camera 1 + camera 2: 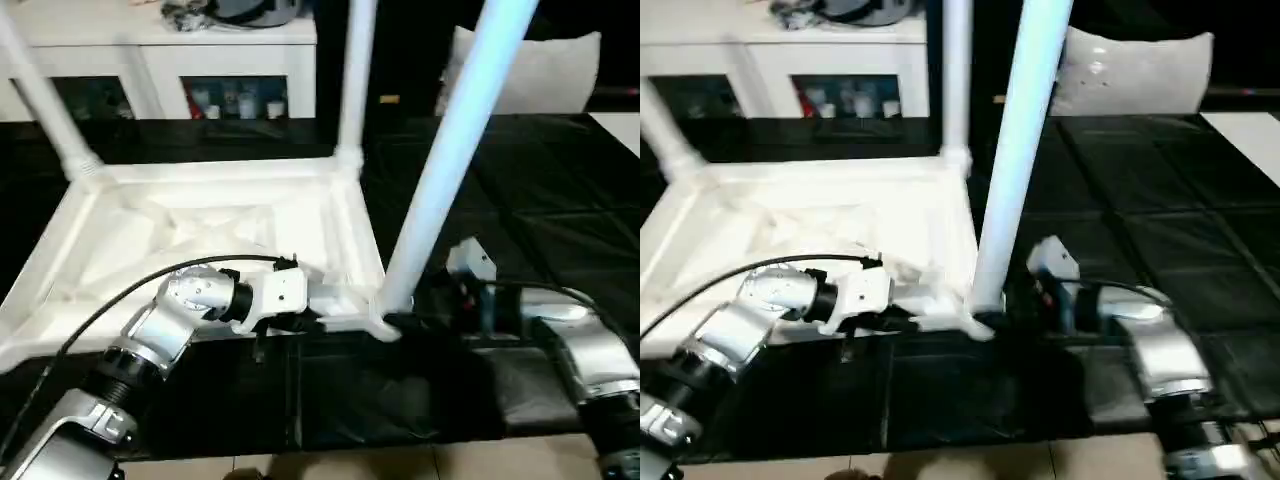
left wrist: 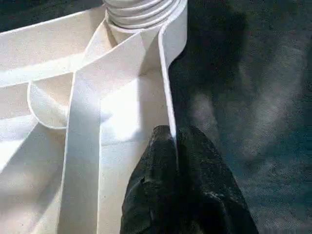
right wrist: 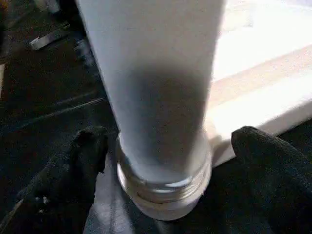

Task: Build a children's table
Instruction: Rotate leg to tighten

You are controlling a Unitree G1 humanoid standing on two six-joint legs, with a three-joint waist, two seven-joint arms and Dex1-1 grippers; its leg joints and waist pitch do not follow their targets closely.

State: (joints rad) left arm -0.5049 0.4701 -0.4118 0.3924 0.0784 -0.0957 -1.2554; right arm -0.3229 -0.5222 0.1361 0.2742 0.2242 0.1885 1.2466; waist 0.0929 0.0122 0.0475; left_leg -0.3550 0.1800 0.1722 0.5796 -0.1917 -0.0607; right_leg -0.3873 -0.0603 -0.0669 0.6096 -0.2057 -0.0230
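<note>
The children's table lies upside down on the dark mat, its ribbed white top (image 1: pixel 215 235) facing up. Three legs stand in its corner sockets: far left (image 1: pixel 40 95), far right (image 1: pixel 357 75) and the near right leg (image 1: pixel 455 150). My left gripper (image 2: pixel 174 139) is shut on the thin near rim (image 2: pixel 165 73) of the top, close to the near right socket. My right gripper (image 3: pixel 168 161) is open, one finger (image 3: pixel 80 161) on each side of the near right leg's base (image 3: pixel 163 190), not touching it.
A white cabinet (image 1: pixel 170 60) with glass doors stands behind the table. A white cushion (image 1: pixel 540 75) lies at the back right. Dark mat (image 1: pixel 560 190) stretches to the right of the table; a strip of light floor (image 1: pixel 350 465) runs along the near edge.
</note>
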